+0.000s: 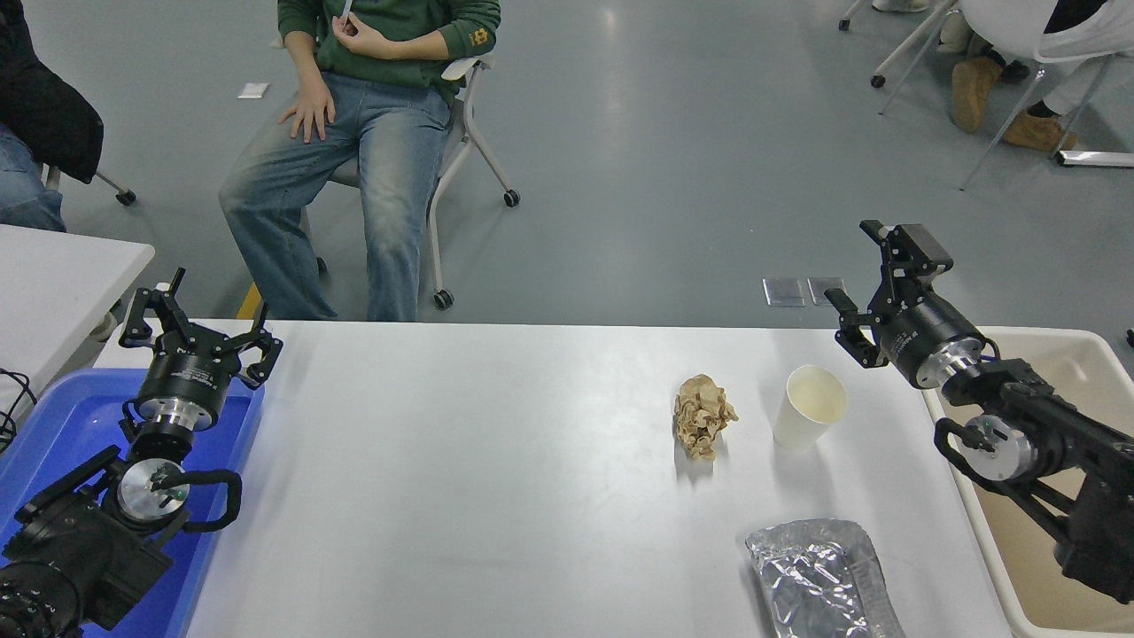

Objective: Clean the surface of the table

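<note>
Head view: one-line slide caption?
Open right pincer hovers beyond paper cup; crumpled paper and foil bag litter the table surface.

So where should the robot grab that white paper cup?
Probably around the side wall of the paper cup, just below the rim. It stands upright and open-topped, with the right gripper open above and behind it, so coming down from the far right side looks easiest.

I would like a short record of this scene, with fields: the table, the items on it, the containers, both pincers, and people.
table: white table surface
items: crumpled brown paper; white paper cup, upright, right of the paper; silver foil bag near the front edge
containers: blue tray at left; beige bin at right
left pincer: open, empty, over the blue tray
right pincer: open, empty, raised beyond the cup
people: several seated people behind the table
</note>
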Motion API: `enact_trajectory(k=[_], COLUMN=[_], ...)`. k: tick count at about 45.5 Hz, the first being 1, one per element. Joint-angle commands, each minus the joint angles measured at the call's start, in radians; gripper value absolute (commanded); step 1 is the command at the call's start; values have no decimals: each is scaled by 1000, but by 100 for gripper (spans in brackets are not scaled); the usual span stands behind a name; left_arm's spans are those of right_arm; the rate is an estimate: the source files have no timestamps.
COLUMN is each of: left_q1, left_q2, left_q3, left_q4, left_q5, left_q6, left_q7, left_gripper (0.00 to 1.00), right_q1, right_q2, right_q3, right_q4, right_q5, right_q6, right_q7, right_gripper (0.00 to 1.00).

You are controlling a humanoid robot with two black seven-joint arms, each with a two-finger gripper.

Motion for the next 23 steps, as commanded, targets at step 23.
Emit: enact_trajectory(k=[23], left_q1=[0], left_q2=[0], left_q3=[0], left_q4=[0], left_q5=[0], left_q6=[0], left_q7=[0], left_gripper=[100], right_q1=[150], right_q2=[-109], right_q3=[-261], right_q4=[16], right_q5=[-365], right_q6=[20], right_q7=[-3], right_gripper=[100])
